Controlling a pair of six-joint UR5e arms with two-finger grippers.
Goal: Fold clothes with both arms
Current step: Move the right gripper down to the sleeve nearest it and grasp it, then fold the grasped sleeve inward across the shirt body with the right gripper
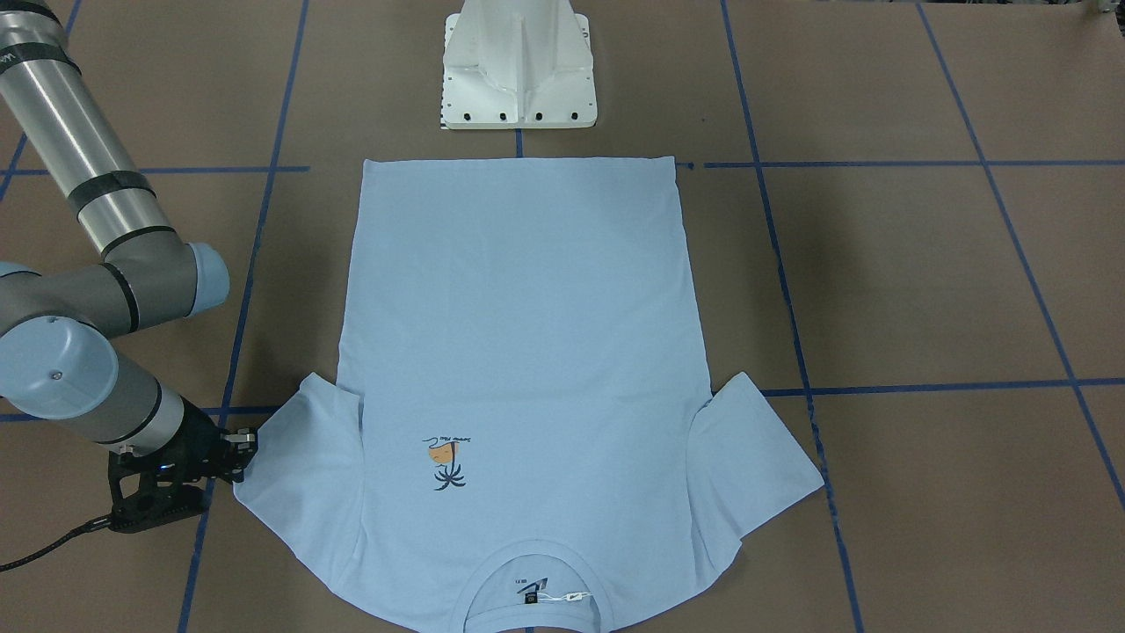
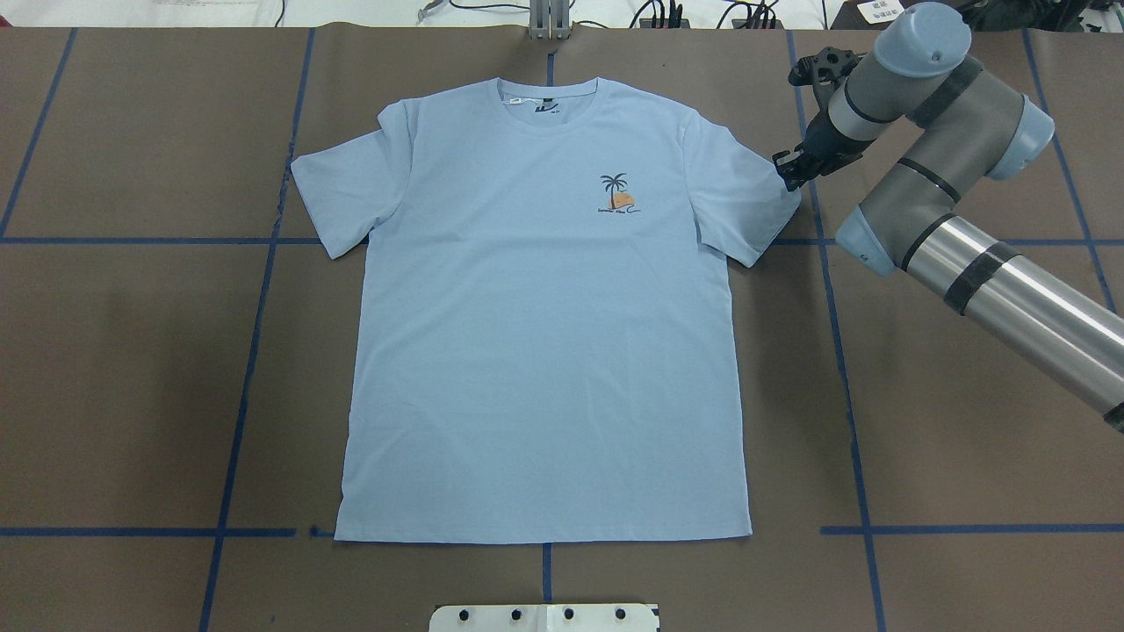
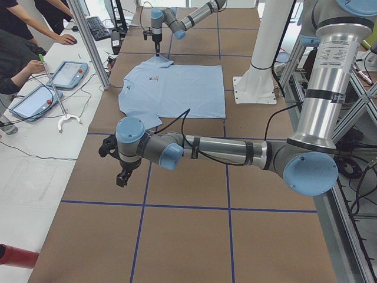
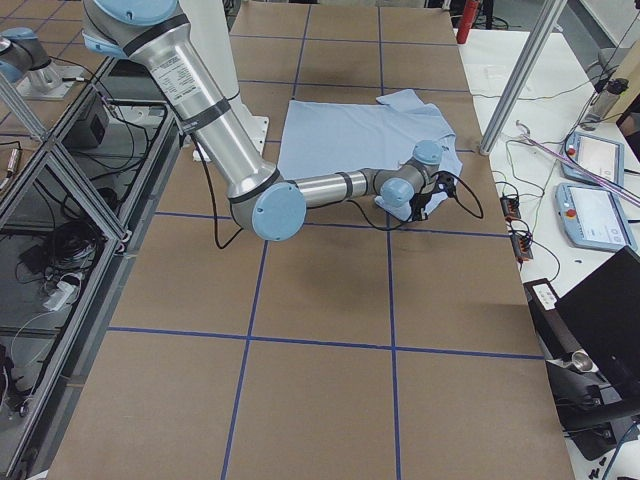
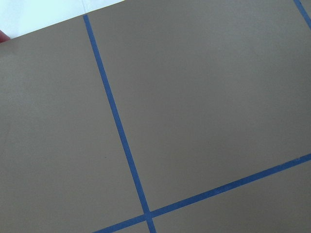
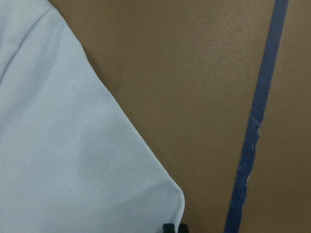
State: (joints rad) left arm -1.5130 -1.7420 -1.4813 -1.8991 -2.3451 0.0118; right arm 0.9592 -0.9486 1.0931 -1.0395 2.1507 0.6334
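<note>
The light blue T-shirt [image 2: 544, 333] lies flat and face up on the brown table, collar away from the robot, with the palm-tree print [image 2: 616, 195] on its chest. It also shows in the front-facing view [image 1: 527, 352]. My right gripper [image 2: 786, 171] is down at the outer edge of the shirt's right-hand sleeve [image 2: 746, 193]. In the right wrist view its fingertips [image 6: 169, 227] stand close together on the sleeve corner [image 6: 165, 199]. My left gripper [image 3: 121, 174] hangs over bare table well off the shirt. I cannot tell whether it is open or shut.
The white pedestal base [image 1: 518, 70] stands at the shirt's hem side. Blue tape lines [image 2: 255, 333] cross the brown table. Operators and tablets [image 3: 35, 97] are on a white bench beyond the collar side.
</note>
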